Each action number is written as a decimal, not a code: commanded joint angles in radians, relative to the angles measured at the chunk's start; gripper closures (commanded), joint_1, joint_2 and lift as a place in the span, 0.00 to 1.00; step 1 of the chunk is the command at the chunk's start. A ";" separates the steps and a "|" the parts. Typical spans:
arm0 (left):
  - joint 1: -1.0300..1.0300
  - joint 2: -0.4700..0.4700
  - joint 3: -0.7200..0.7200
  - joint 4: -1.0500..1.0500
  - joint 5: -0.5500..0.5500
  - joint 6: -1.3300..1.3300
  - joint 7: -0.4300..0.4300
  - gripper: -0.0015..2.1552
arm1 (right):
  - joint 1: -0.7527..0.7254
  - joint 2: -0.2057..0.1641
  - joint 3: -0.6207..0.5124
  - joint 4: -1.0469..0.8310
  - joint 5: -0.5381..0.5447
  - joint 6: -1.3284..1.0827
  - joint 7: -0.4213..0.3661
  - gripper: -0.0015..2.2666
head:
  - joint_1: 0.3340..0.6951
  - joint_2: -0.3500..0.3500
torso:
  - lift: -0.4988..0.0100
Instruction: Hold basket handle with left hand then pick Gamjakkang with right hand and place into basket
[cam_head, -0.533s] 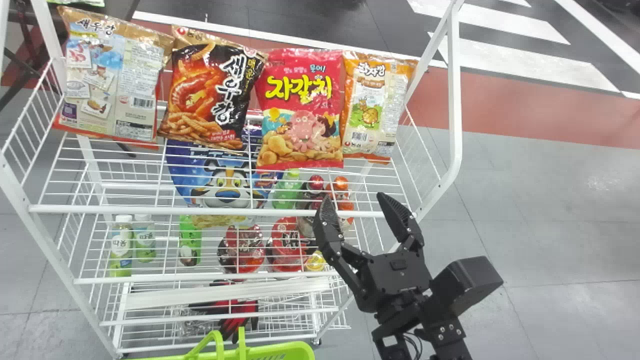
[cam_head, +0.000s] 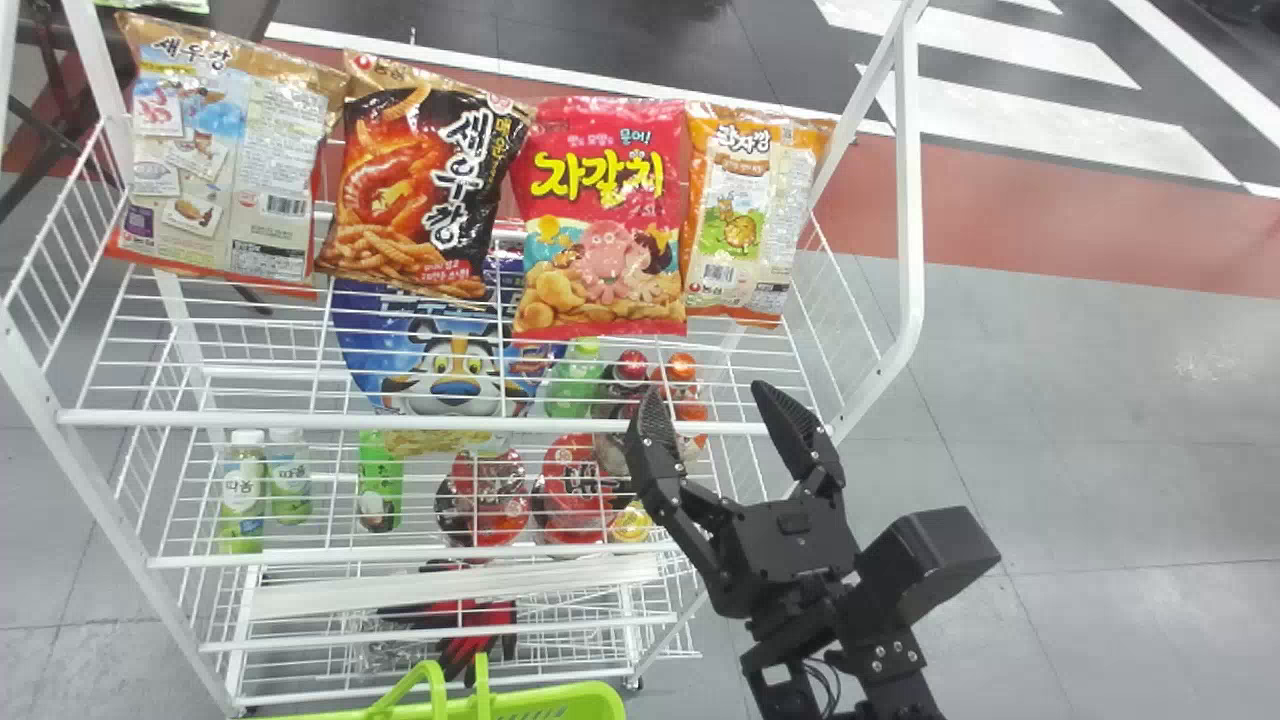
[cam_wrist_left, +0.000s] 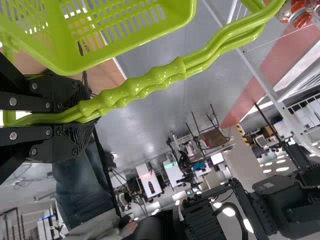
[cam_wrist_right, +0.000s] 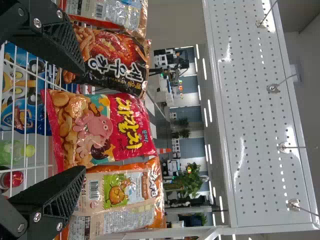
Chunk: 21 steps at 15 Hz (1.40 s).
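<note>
Step in hand, as judged: lining up on Gamjakkang, the orange-and-cream glossy pillow bag (cam_head: 750, 210), rightmost on the white wire top shelf (cam_head: 400, 425). Right gripper, black and flat-fingered (cam_head: 705, 405), spread wide, nothing held, near the shelf's front bar. Left gripper, same black build (cam_wrist_left: 82, 118), closed round the lime-green, knobbly plastic handle (cam_wrist_left: 150, 77) of the lime-green slotted plastic basket (cam_wrist_left: 129, 50); it should keep that grip, basket steady.

Right wrist view has the pink-and-red glossy snack bag (cam_wrist_right: 102, 130) between the jaws, so the robot should shift right to centre on Gamjakkang, clear the front bar, then advance with one finger each side. Squeeze should be moderate: thin film likely crinkles and slips if pinched shallow.

Edges: pink bag touches Gamjakkang's left edge, tight for a finger, could get dragged along. White metal side frame (cam_head: 911, 200) close on the right, little room. Open space in front of and above the bags; lifting before backing out looks safest.
</note>
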 joint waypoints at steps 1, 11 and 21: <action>-0.003 -0.001 0.000 0.008 -0.001 -0.003 -0.002 1.00 | -0.017 0.001 0.000 0.010 0.001 -0.001 0.001 0.06 | 1.00 0.00 | 0.94; -0.027 -0.001 0.000 0.036 -0.001 0.003 -0.005 1.00 | -0.359 0.001 -0.049 0.206 0.032 0.229 -0.015 0.06 | 1.00 0.00 | 0.94; -0.034 -0.002 0.000 0.040 0.001 0.024 -0.005 1.00 | -0.644 0.001 -0.101 0.467 0.108 0.232 -0.042 0.06 | 1.00 0.00 | 0.94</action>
